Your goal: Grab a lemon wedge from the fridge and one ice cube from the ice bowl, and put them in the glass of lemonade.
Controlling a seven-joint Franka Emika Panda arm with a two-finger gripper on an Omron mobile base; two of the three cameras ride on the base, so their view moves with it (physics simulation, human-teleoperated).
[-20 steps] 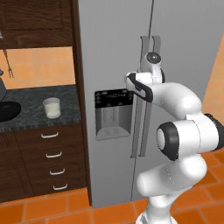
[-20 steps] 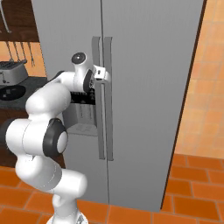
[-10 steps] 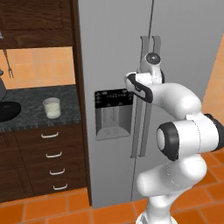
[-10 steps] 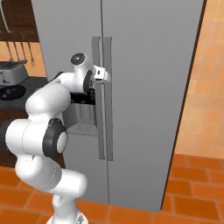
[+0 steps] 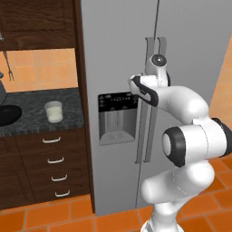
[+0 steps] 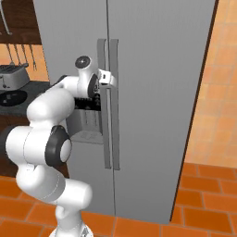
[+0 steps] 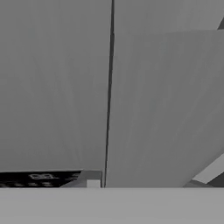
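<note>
The fridge (image 5: 118,54) stands tall and light grey with both doors closed, so the lemon wedge is hidden. My gripper (image 6: 107,77) is pressed up against the upper part of the two vertical bar handles (image 6: 109,134) at the door seam, above the dark dispenser panel (image 5: 117,117). Whether its fingers have closed on a handle cannot be made out. In the hand view the fridge (image 7: 52,87) is very near, its door seam running down the middle. The glass of lemonade (image 5: 53,111) stands on the dark counter to the left. The black ice bowl (image 5: 8,114) sits further left.
A silver toaster (image 6: 10,75) stands behind the ice bowl (image 6: 11,97) on the counter. Dark wooden drawers (image 5: 52,167) sit under the counter, with dark cabinets above. The floor (image 6: 208,185) is orange tile, with open room to the right of the fridge.
</note>
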